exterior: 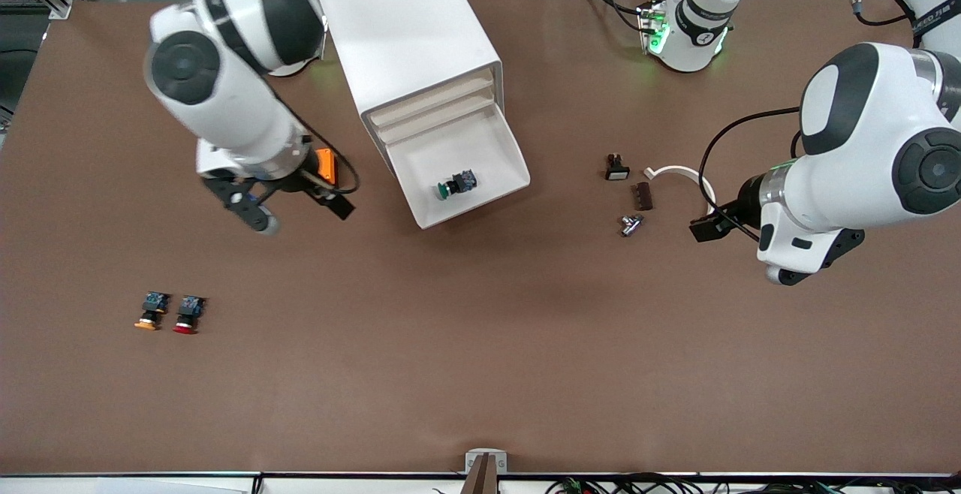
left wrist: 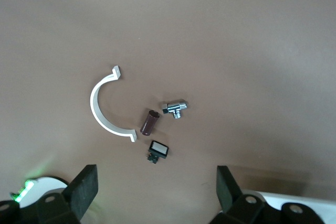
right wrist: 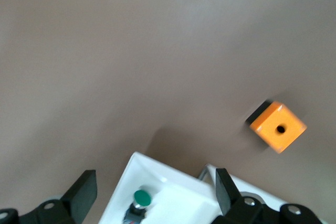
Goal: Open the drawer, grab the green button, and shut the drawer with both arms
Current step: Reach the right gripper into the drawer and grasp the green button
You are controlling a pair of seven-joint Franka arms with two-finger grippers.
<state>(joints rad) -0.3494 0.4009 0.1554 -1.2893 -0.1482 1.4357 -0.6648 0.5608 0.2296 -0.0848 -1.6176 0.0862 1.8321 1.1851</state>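
Now, drawer point(exterior: 480, 171) open: right gripper point(exterior: 296, 212), jaws wide and empty like left gripper point(exterior: 739, 242), should drop square over button point(exterior: 456, 184) at drawer's six o'clock.

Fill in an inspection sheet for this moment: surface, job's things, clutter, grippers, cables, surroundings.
Surface: brown table.
Job's things: bottom drawer pulled open, green button lying inside.
Clutter: orange button and red button side by side; orange block; white clip, brown part, metal fitting, small switch.
Grippers: left gripper open, above the small parts; right gripper open, empty, beside the drawer.
Cables: black cable on left arm.
Surroundings: grey floor, metal frame.
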